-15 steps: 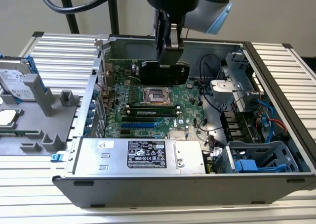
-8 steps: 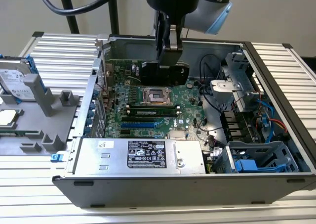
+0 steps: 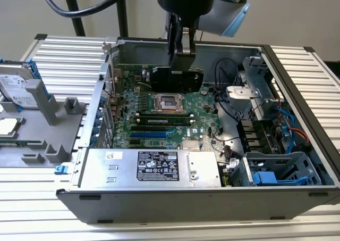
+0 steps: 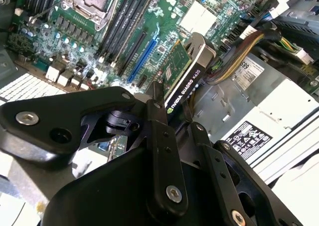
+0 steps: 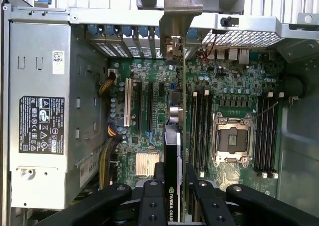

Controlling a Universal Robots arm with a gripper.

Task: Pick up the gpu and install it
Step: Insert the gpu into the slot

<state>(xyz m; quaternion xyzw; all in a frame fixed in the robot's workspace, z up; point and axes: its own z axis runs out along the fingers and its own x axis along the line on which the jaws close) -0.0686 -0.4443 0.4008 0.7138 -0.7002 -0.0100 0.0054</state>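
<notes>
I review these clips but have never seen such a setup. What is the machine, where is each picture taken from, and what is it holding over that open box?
The machine is one robot arm ending in a gripper. The exterior view comes from a camera off the arm, looking at an open computer case on a ribbed metal table. Both wrist views come from cameras riding near the arm's wrist, looking past the black fingers. Clamped between them is the gpu, a small card with a green board and black cover, held on edge above the motherboard; its silver bracket points toward the case's slot wall. It is not yet seated. Inside the case is also a grey power supply. At the exterior view's left, a hard drive lies outside the case.
</notes>
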